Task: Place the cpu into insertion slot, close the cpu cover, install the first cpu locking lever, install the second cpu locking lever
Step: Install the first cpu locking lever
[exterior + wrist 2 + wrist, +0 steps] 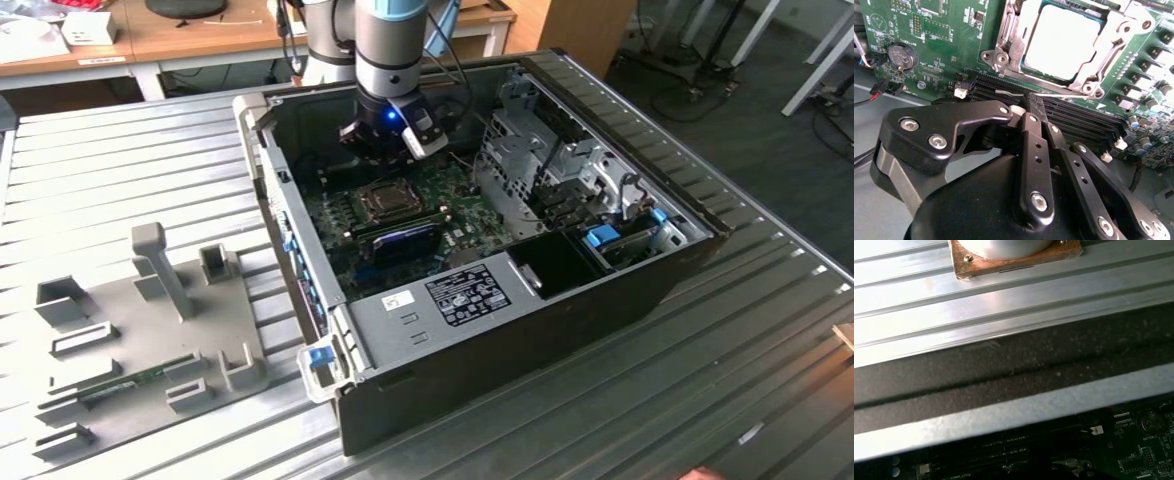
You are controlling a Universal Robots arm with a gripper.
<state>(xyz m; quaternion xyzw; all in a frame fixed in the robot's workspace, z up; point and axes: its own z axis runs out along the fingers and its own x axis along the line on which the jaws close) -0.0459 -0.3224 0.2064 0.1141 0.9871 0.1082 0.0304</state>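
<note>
cpu (1061,40) just beside end effector (1025,106)

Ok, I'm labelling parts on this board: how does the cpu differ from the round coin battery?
The cpu is square; the coin battery is round. The cpu shows a pale face and looks larger; the coin battery is darker and smaller. The cpu sits framed by the silvery cpu cover, the battery in a dark holder. Both lie flat on the green circuit board.

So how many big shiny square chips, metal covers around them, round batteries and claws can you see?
cpu: 1
cpu cover: 1
round battery: 1
claw: 1
Total: 4
</note>
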